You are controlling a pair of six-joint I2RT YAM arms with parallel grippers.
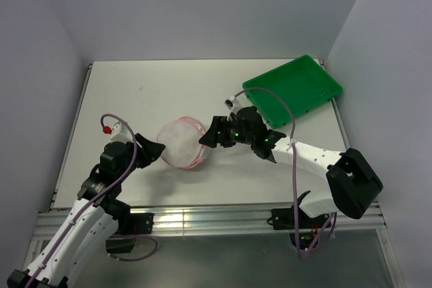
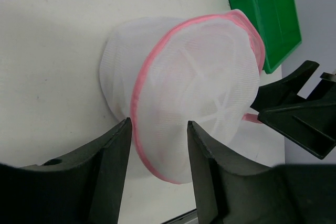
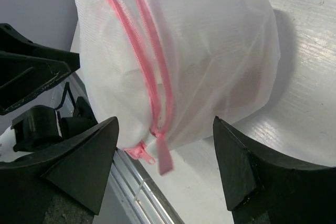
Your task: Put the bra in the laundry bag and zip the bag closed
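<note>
The laundry bag [image 1: 181, 143] is a rounded white mesh pouch with a pink zipper rim, lying on the table between both grippers. My left gripper [image 1: 154, 151] is open at its left side; in the left wrist view the bag [image 2: 194, 87] lies just past the gripper [image 2: 157, 129]. My right gripper [image 1: 209, 137] is open at its right side. In the right wrist view the bag [image 3: 205, 51] sits between the wide-spread fingers of the gripper [image 3: 164, 135], with the pink zipper slider [image 3: 139, 152] and pull tab [image 3: 165, 158] hanging low. The bra is not clearly visible; only pale shapes show through the mesh.
A green plastic tray [image 1: 294, 89] stands at the back right corner of the white table [image 1: 148, 92]; it also shows in the left wrist view [image 2: 273, 14]. The table's front metal rail [image 1: 202, 217] runs just behind the arm bases. Grey walls enclose three sides.
</note>
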